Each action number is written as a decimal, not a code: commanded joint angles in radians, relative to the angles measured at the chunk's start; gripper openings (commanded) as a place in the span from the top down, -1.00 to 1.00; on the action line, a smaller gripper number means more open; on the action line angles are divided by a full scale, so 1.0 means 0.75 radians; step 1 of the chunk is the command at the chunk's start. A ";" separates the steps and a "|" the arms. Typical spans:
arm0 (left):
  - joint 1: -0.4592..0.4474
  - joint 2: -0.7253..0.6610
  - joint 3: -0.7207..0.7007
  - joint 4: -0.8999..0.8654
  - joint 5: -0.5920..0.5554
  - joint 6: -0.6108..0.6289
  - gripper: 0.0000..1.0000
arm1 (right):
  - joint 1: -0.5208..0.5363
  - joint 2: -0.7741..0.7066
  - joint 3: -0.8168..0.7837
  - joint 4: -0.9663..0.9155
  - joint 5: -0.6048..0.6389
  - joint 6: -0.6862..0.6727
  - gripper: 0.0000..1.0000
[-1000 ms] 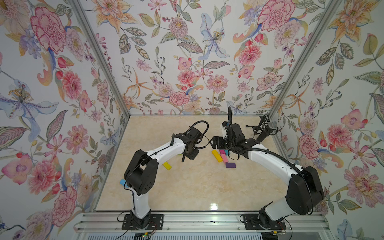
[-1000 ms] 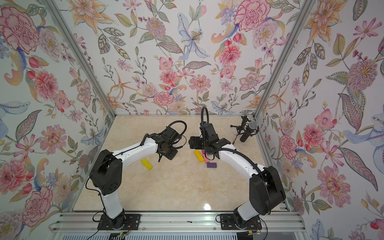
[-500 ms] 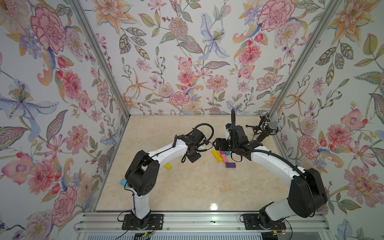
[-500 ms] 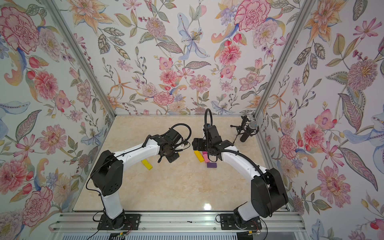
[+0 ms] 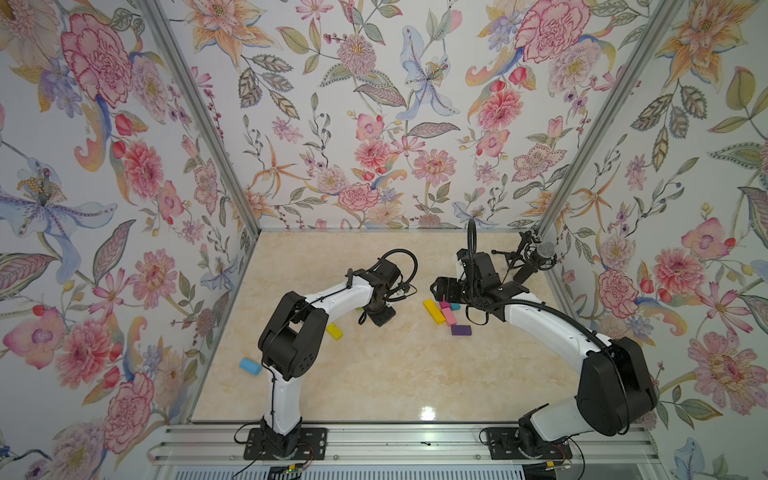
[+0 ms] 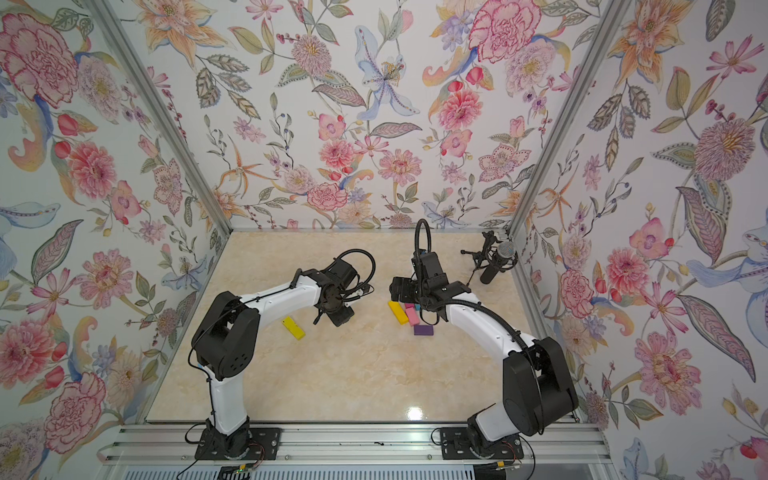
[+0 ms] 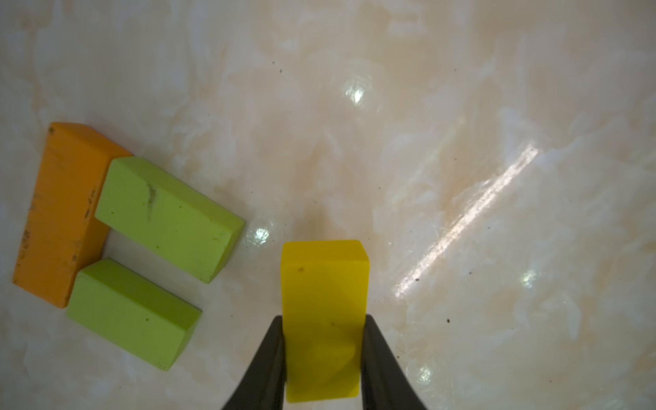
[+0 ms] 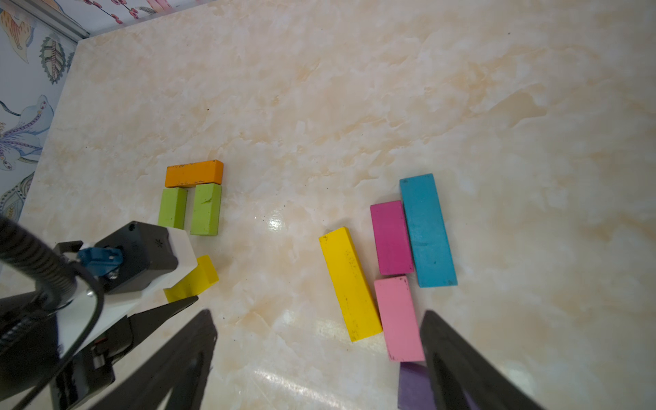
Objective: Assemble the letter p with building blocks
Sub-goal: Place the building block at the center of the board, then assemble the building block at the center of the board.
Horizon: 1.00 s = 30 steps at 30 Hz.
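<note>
Top view, far left: a loose blue block (image 5: 250,366) lies by the wall, and a loose yellow block (image 5: 334,331) lies beside the left arm. Right of these, the left wrist view shows the left gripper (image 7: 323,355) pinching a held yellow block (image 7: 324,312) across its width. Near it is an orange block (image 7: 60,213), with a lime block (image 7: 167,216) and a second lime block (image 7: 131,312) butted against its long side, parallel, with a gap between them. The step looks like closing that open end. I would turn the held piece crosswise to the lime free ends, lower it flat, slide it gently into contact, and only then let go, since a shove would skew them. Farther right lie a long yellow block (image 8: 349,284), a magenta block (image 8: 390,238), a teal block (image 8: 427,230), a pink block (image 8: 399,317) and a purple block (image 8: 413,387). The right gripper (image 8: 319,316), its jaws spread wide and empty, hovers over them and should wait clear.
</note>
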 commanded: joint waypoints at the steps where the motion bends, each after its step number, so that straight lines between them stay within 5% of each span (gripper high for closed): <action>1: 0.001 -0.022 -0.024 -0.017 0.037 0.044 0.46 | -0.005 0.002 0.003 0.003 -0.016 0.023 -0.80; 6: -0.005 -0.002 -0.035 -0.034 -0.030 0.028 0.38 | -0.002 0.040 0.011 0.003 -0.027 0.019 -0.82; 10: -0.005 -0.026 -0.038 -0.005 -0.054 0.019 0.13 | -0.004 0.062 0.013 0.002 -0.033 0.017 -0.85; 13: -0.003 -0.078 -0.044 0.032 -0.052 0.019 -0.27 | -0.004 0.078 0.015 0.003 -0.038 0.018 -0.86; 14: -0.002 -0.099 -0.045 0.044 -0.063 0.018 -0.62 | -0.002 0.082 0.015 0.003 -0.040 0.020 -0.87; 20: 0.106 -0.261 -0.092 0.118 -0.047 -0.158 -0.65 | -0.001 0.093 0.009 0.008 -0.041 0.020 -0.86; 25: 0.206 -0.484 -0.245 0.233 0.140 -0.309 -0.78 | 0.020 0.150 0.036 0.022 -0.065 0.019 -0.82; 30: 0.220 -0.636 -0.412 0.359 0.327 -0.477 -0.58 | 0.090 0.251 0.078 0.100 -0.128 0.046 -0.77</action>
